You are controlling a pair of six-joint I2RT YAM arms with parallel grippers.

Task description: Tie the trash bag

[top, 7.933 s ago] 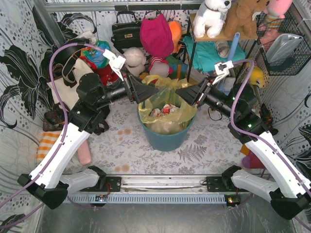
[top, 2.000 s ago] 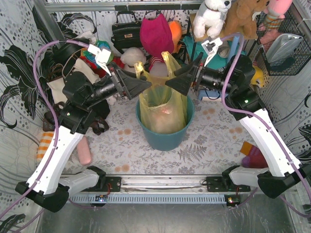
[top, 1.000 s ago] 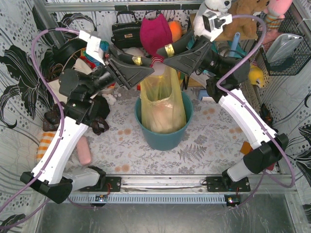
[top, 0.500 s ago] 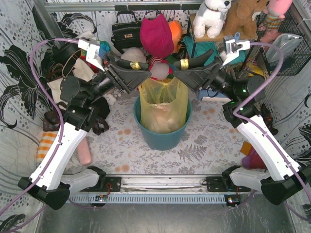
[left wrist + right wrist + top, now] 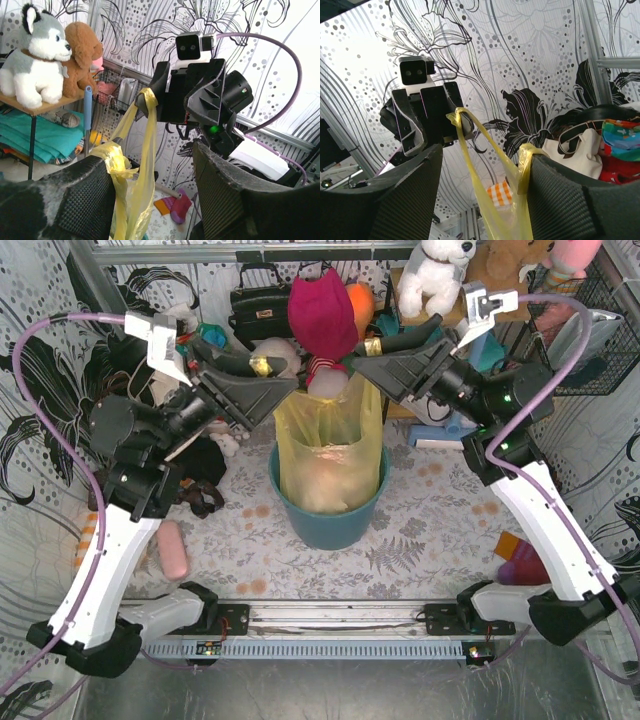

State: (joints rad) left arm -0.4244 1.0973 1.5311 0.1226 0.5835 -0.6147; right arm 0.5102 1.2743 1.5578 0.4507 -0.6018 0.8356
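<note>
The yellow trash bag (image 5: 325,455) hangs stretched upright, its lower part inside the teal bin (image 5: 330,527), with pale paper showing through. My left gripper (image 5: 272,380) is open, and one handle strip (image 5: 262,365) is looped over its upper finger. My right gripper (image 5: 362,356) is open, and the other handle strip (image 5: 372,345) is looped over its upper finger. In the left wrist view the gripper (image 5: 152,167) carries a handle (image 5: 117,157) on its left finger. In the right wrist view the gripper (image 5: 482,157) carries a handle (image 5: 524,152) on its right finger.
Behind the bin stand a pink bag (image 5: 322,310), a black handbag (image 5: 258,305), a cream tote (image 5: 165,390) and soft toys on a shelf (image 5: 440,270). A wire basket (image 5: 590,330) hangs at the right. A pink roll (image 5: 172,550) lies at the left.
Both grippers have pulled the handles up out of the bin rim and lifted the bag. In the last half second the left arm has swung left and the bag's top has risen.
</note>
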